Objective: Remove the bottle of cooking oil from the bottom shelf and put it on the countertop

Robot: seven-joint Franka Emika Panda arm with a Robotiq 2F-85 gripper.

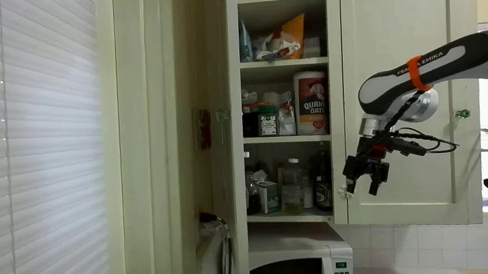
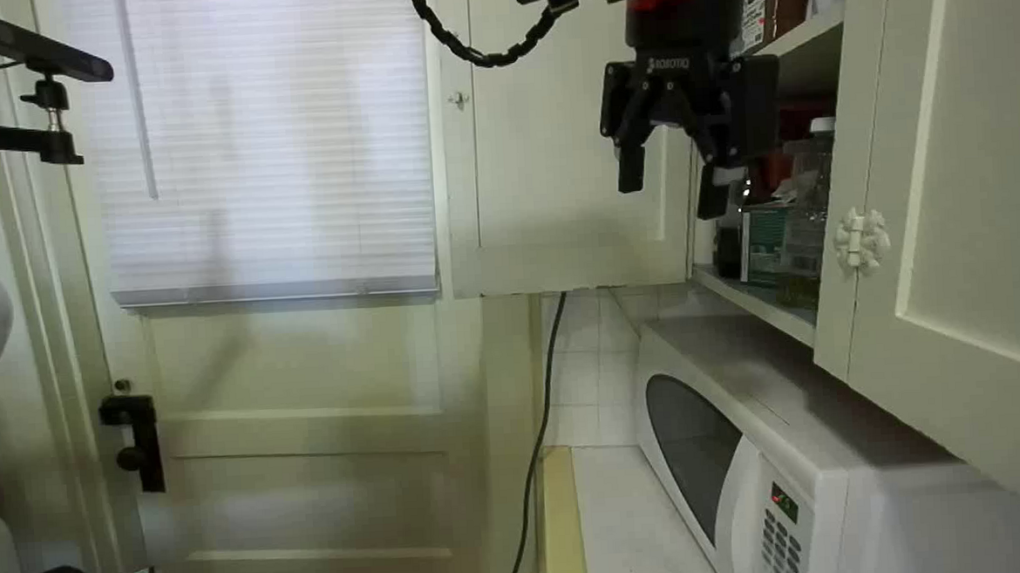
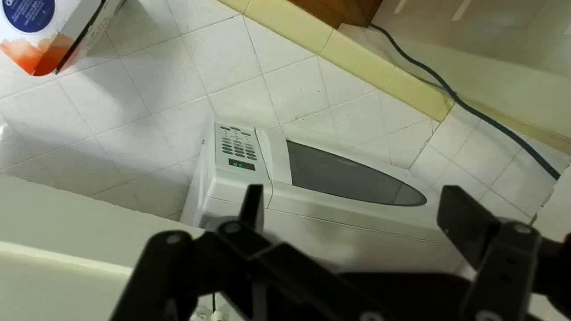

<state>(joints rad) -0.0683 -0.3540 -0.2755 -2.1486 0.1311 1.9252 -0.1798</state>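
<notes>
My pincer [image 1: 362, 188] hangs wide apart, nothing in it! | Bottle [image 1: 292, 192] upright on the bottom shelf [image 1: 276, 218], just beside a box [image 1: 269, 198] | I should level out, slide in straight, grip mid-body.

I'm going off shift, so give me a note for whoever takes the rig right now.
Hand: open, empty, outside the cupboard.
Oil bottle: upright on the bottom shelf, next to a box.
Countertop: below, with the microwave on it.
Done: no part of the move yet.
Left: grasp the oil bottle, bring it out, set it on the countertop.
</notes>
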